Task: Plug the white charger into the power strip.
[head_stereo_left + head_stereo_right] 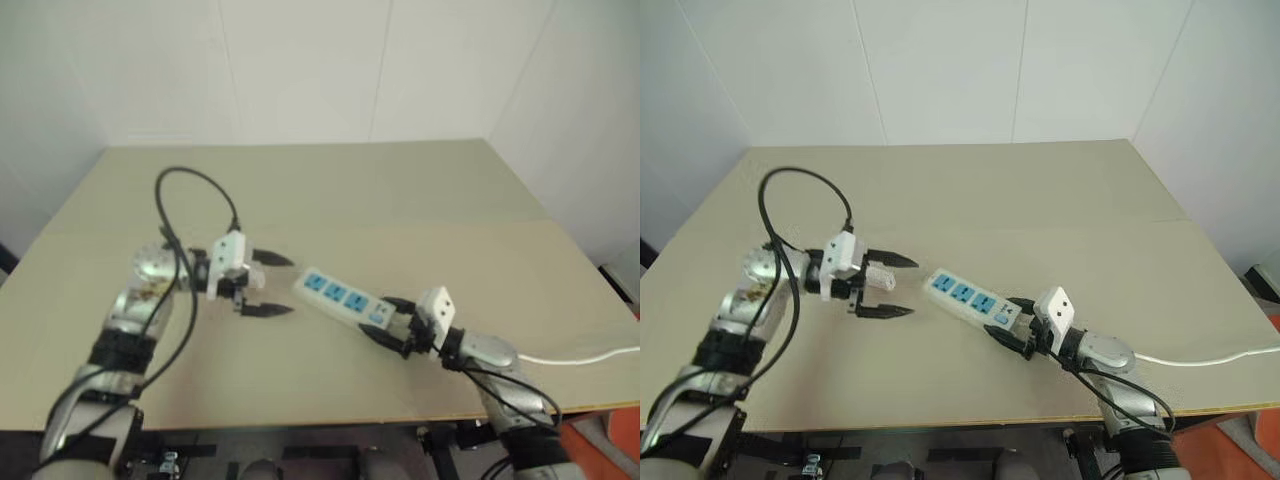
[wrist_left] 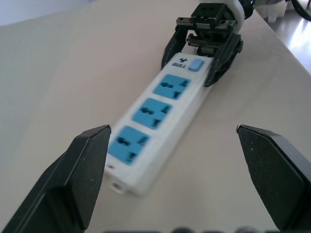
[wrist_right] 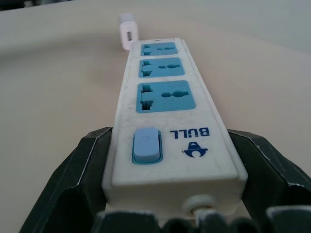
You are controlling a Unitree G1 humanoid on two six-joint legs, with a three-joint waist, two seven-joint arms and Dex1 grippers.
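Note:
The power strip (image 1: pixel 340 297) lies slanted on the table, its three blue sockets facing up. My right gripper (image 1: pixel 383 318) is shut on its switch end, one black finger (image 3: pixel 92 155) pressed against each long side. The white charger (image 3: pixel 128 31) stands on the table just past the strip's far end. In the head views the charger (image 1: pixel 883 280) sits between the spread fingers of my left gripper (image 1: pixel 272 285). That gripper is open, holds nothing and points at the strip's free end (image 2: pixel 131 170).
The strip's thin white cable (image 1: pixel 580 356) runs right, off the tan table (image 1: pixel 400 200). A black cable (image 1: pixel 190 180) loops above my left arm. White walls stand close behind the table. The table's front edge (image 1: pixel 350 418) is near my arms.

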